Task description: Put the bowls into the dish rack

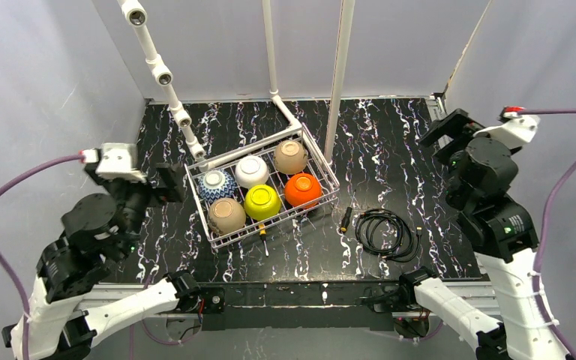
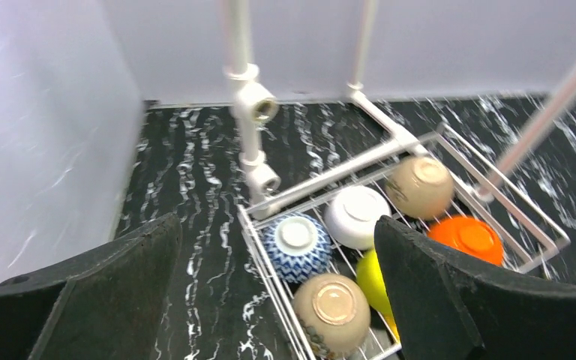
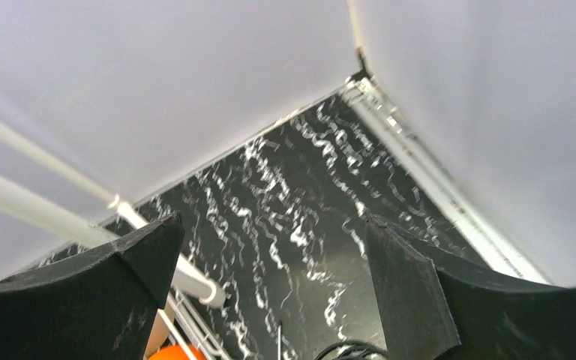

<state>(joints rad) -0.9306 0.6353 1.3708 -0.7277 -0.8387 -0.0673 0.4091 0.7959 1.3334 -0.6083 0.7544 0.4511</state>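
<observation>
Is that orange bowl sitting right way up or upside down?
Upside down: the orange bowl in the dish rack shows its round foot ring on top, and its hollow inside is not visible.

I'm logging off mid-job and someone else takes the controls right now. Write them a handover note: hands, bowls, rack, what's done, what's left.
Left hand: open, empty, raised just left of the dish rack.
Right hand: open, empty, at the far right, apart from the rack.
Bowls: all six sit base-up inside the rack. Far row: blue-white patterned bowl, white bowl, far tan bowl. Near row: near tan bowl, yellow-green bowl, orange bowl.
Done: loading looks complete; no bowl lies outside the rack.
Left: nothing to load; probably just park both arms.
</observation>
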